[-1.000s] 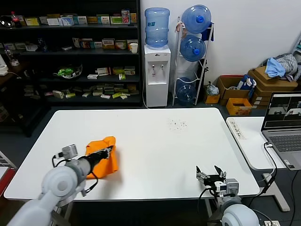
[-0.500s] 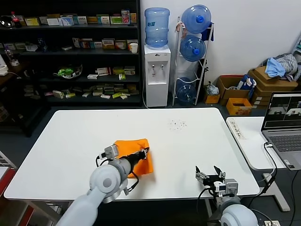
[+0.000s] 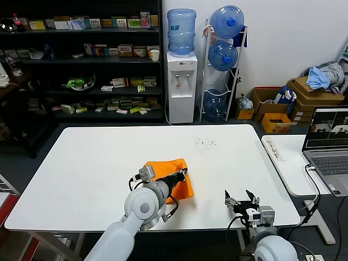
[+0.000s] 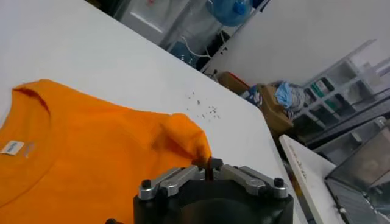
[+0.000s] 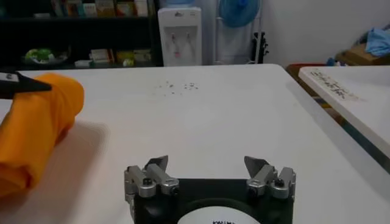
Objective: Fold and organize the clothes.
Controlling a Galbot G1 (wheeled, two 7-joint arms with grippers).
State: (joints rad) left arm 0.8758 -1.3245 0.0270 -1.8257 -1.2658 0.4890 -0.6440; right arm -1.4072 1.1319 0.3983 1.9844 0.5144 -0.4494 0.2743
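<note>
The clothes are one bright orange T-shirt (image 3: 178,176), bunched and partly folded near the front middle of the white table (image 3: 98,157). My left gripper (image 3: 185,173) is shut on a pinched fold of the shirt's right edge. In the left wrist view the orange shirt (image 4: 91,152) spreads out behind the shut left gripper (image 4: 207,165), its round neck and white label showing. In the right wrist view the shirt (image 5: 36,122) lies off to one side. My right gripper (image 3: 241,199) stands open over the table's front right edge, nothing between its fingers, also seen as the right gripper (image 5: 208,165).
A second white table with a laptop (image 3: 329,147) stands at the right. Small dark specks (image 3: 205,143) lie on the far part of the table. Shelves, a water dispenser (image 3: 180,81) and cardboard boxes with blue-grey cloth (image 3: 321,76) stand behind.
My left gripper has dragged the orange shirt from the table's left side rightward to the front middle. The right arm has stayed in place.
</note>
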